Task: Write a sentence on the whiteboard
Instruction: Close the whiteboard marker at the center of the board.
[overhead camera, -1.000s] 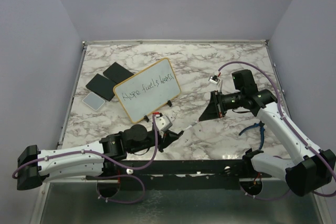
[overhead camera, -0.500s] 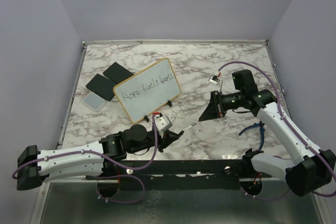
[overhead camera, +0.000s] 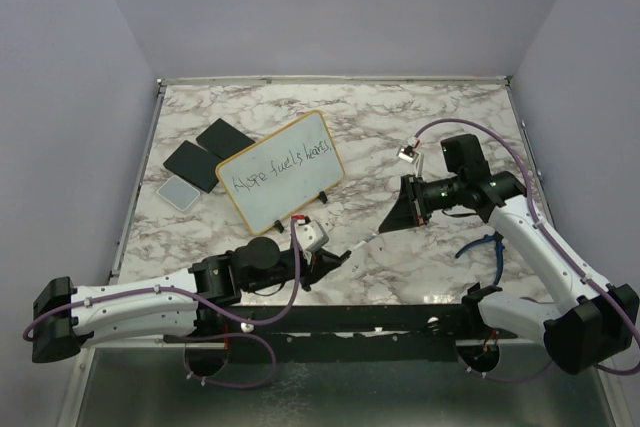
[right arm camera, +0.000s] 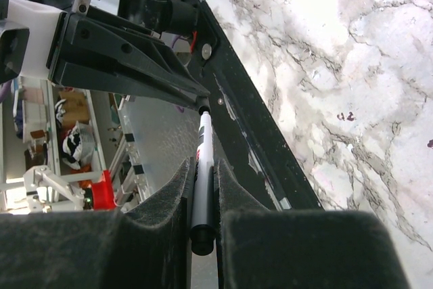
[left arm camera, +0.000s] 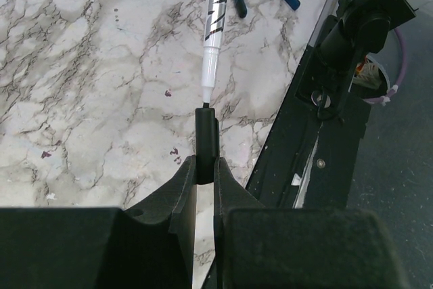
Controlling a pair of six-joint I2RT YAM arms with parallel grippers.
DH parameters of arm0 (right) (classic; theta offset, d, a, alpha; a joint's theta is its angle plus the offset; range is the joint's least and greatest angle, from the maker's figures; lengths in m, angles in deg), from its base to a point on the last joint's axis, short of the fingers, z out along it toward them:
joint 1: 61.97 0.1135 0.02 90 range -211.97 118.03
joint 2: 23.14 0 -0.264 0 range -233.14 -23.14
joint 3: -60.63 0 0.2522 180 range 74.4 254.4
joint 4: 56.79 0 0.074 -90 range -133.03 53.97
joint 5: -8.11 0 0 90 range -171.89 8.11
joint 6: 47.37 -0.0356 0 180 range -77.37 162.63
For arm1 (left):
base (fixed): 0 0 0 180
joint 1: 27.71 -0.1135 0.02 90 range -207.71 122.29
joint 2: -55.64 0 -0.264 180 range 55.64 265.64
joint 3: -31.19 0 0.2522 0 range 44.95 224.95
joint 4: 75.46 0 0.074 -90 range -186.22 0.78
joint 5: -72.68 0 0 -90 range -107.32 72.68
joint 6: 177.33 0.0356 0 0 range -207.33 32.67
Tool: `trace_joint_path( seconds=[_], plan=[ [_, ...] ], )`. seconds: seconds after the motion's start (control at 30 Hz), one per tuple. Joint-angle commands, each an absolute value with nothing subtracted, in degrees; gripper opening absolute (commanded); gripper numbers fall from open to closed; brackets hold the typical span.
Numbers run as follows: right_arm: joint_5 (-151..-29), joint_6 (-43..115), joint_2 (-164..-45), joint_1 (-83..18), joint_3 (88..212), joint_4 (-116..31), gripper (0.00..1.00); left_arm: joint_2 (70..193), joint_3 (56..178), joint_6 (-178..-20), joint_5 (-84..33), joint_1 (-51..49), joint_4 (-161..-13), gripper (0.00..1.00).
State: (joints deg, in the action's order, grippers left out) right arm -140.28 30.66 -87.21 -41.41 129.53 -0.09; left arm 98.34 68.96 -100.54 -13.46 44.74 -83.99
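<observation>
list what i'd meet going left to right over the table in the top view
grey pad → whiteboard → left pincer holding cap → marker → right pincer → pliers

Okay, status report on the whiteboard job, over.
Left gripper shut on black cap. Right gripper shut on marker, tip at cap's mouth. Whiteboard carries one written sentence. Nothing between marker and cap.

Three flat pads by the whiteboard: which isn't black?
The grey-topped pad, frontmost of the three. The near black pad and far black pad sit behind it.
</observation>
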Motion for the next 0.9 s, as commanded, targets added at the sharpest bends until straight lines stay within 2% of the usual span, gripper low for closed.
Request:
trace_joint_path(
  seconds=[0.0,0.87],
  plan=[
    [-141.63,30.58,-86.73,-41.11,128.99,-0.22,0.01,97.74,70.41,-99.70,-14.55,44.65,-82.31,0.00],
    [-142.52,30.55,-87.20,-39.26,128.52,-0.49,0.01,99.43,71.73,-97.74,-15.03,44.68,-80.99,0.00]
  ],
)
